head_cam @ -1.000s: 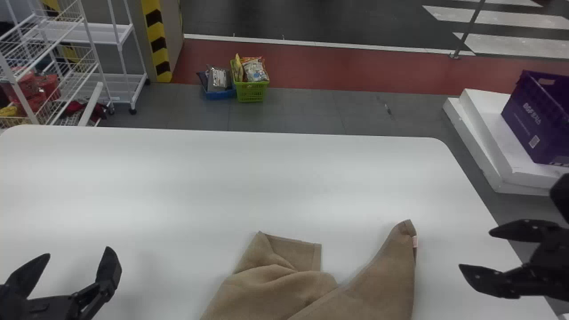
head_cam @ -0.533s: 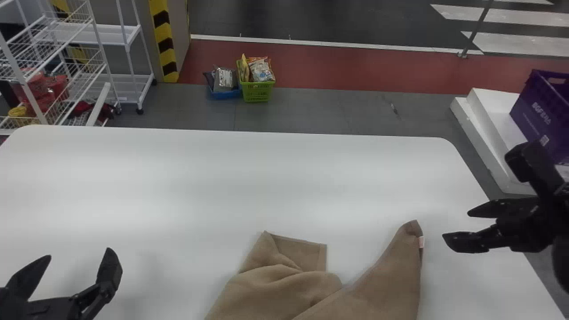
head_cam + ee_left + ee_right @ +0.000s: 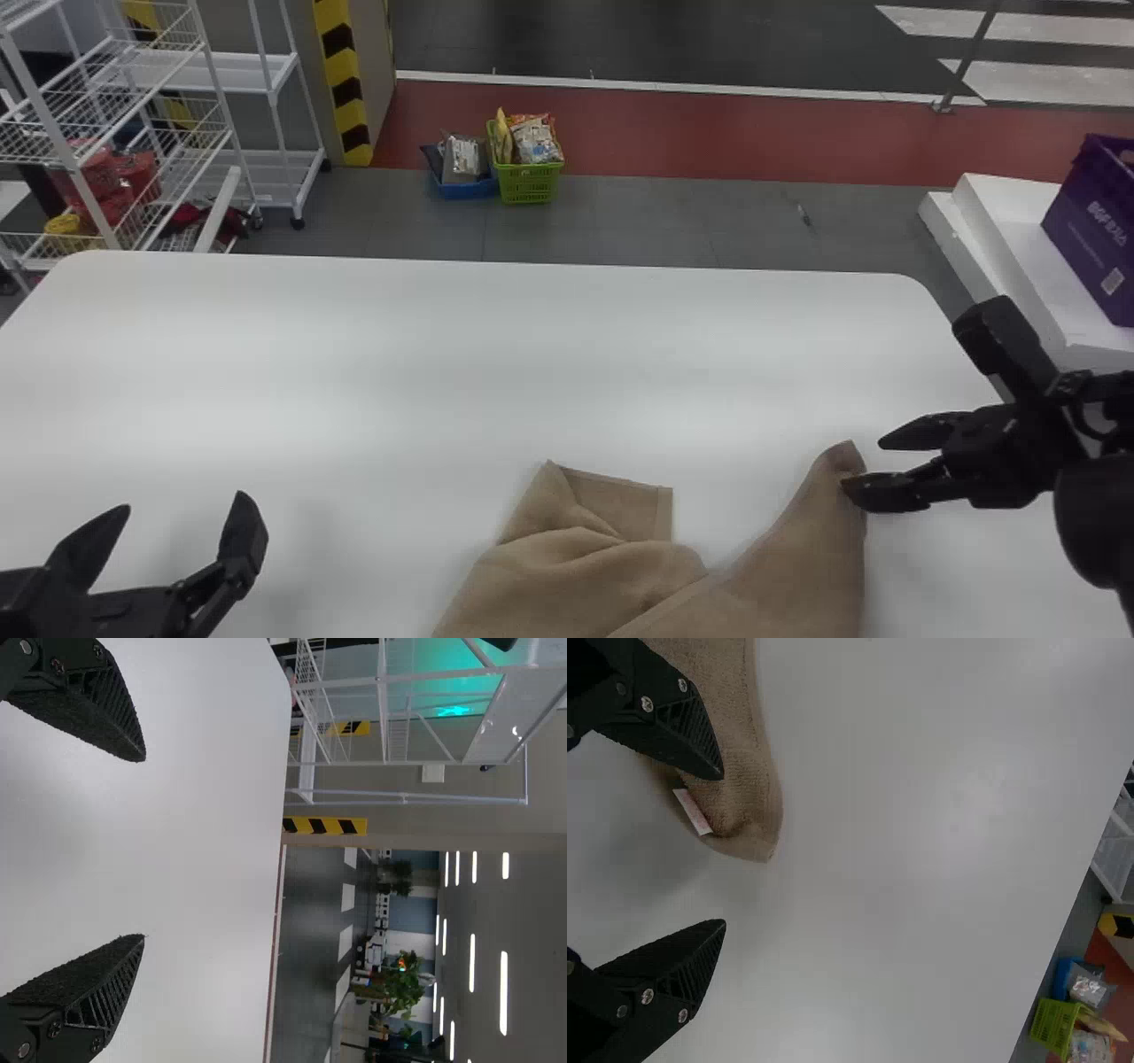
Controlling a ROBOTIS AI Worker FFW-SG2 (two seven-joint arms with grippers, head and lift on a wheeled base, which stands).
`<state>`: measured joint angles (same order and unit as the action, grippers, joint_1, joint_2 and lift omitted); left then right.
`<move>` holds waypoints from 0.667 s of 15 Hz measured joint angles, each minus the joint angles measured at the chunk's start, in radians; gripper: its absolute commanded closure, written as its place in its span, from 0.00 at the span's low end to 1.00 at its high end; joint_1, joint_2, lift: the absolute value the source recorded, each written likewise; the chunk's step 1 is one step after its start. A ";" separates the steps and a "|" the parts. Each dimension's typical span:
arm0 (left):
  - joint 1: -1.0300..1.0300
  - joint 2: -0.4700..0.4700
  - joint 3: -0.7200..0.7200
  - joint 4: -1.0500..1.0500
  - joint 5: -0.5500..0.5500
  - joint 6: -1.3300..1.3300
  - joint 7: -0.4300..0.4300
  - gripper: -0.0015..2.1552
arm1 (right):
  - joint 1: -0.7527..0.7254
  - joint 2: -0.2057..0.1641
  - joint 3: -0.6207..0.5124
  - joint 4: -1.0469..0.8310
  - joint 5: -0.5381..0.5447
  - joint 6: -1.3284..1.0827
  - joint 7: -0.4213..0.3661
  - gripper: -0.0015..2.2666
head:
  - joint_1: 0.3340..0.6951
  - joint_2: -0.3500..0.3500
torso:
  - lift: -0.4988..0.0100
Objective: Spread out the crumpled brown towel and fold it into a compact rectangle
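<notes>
At the far left, beyond the table's edge, a rack of white wire shelves (image 3: 58, 133) is seen, holding red packages. Nearer, the black left gripper (image 3: 184, 501) is held over the left part of the smooth white table (image 3: 443, 354), its two flat fingers spread wide apart. A pillar marked with yellow and black stripes (image 3: 345, 80) is placed behind the table. Next come a small blue basket (image 3: 467, 190) and, just beside it, a bright green plastic basket (image 3: 529, 184), both loaded with packets on the floor.

The crumpled brown cloth towel (image 3: 589, 567) is laid at the near edge of the head view, right of the middle, with soft folds and two corners pointed away from the robot. By its right corner, the black right gripper (image 3: 863, 463) is positioned with its fingers apart. The towel's corner, with a small pale tag (image 3: 692, 811), is overlapped by one finger; whether it is touched cannot be told. At the far right, a purple plastic crate (image 3: 1099, 239) is set on stacked white slabs (image 3: 992, 239).
</notes>
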<state>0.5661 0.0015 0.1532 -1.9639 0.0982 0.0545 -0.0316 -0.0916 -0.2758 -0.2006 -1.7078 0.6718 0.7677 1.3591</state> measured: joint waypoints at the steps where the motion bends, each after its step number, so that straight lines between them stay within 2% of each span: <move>1: 0.000 0.000 0.000 0.000 0.000 0.000 0.000 0.04 | -0.002 0.006 0.003 0.003 -0.011 -0.004 0.000 0.23 | 1.00 0.44 | 0.73; 6: 0.001 0.000 0.007 -0.005 0.006 0.000 -0.001 0.04 | -0.007 0.012 0.021 0.029 -0.008 -0.016 0.000 0.24 | 1.00 0.47 | 0.73; 9: 0.002 0.000 0.007 -0.009 0.007 0.000 -0.001 0.04 | -0.012 0.012 0.024 0.042 -0.013 -0.040 0.000 0.36 | 1.00 0.48 | 0.73; 10: 0.003 0.000 0.007 -0.010 0.007 0.001 -0.001 0.04 | -0.013 0.013 0.024 0.046 -0.016 -0.047 0.000 0.51 | 1.00 0.48 | 0.73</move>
<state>0.5688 0.0015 0.1599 -1.9742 0.1048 0.0551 -0.0322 -0.1051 -0.2626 -0.1769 -1.6614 0.6562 0.7212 1.3591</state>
